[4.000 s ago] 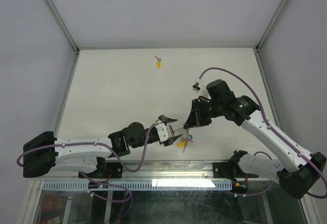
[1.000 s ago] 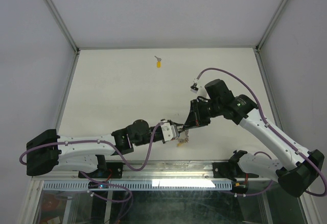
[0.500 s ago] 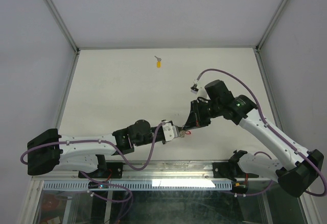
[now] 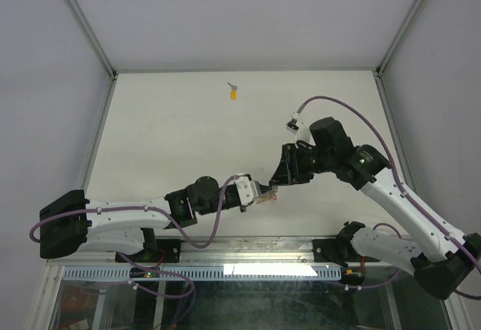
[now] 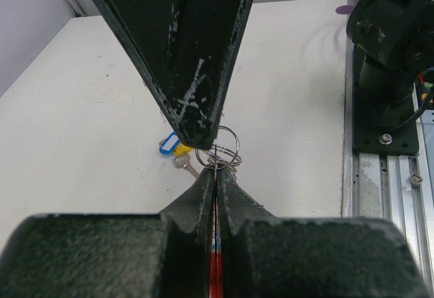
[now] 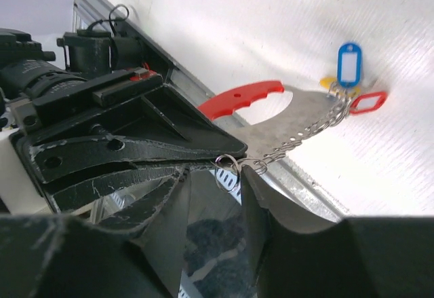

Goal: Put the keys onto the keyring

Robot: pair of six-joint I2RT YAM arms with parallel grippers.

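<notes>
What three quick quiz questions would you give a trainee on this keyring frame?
1. True or false: the left gripper is shut on the keyring.
2. The key lying alone has which tag colour? A blue, B yellow, C red.
3. Fill in: in the right wrist view, the blue tag and red tag join the keyring's red strip by a silver ____.

Key: 1 true; 2 B; 3 chain.
</notes>
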